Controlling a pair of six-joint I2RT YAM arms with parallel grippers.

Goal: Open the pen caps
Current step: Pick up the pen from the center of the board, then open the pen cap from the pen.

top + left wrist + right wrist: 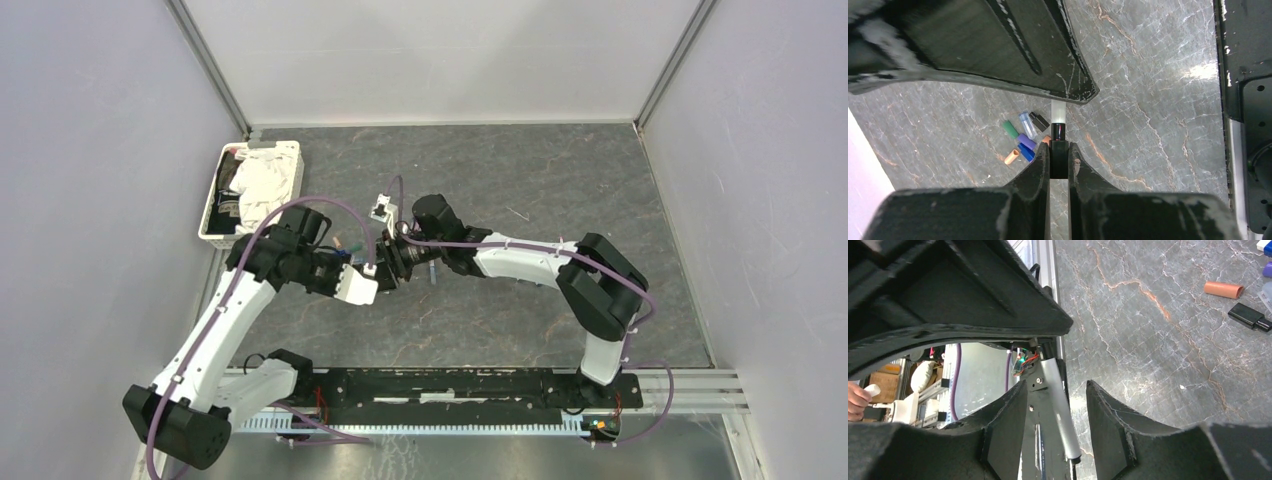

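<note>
Black cap (1058, 150) gripped — coloured loose caps (1026, 141) lie clustered just beside.

Picture edge crops the rightmost pen caps (1267, 269).

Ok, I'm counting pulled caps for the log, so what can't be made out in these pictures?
Top external: the loose caps are too small to count and partly covered by the left end effector and right end effector.
Left wrist: a reddish cap is half hidden behind a finger.
Right wrist: caps at the right edge are cut off; whether the fingers touch the pen is unclear.
</note>
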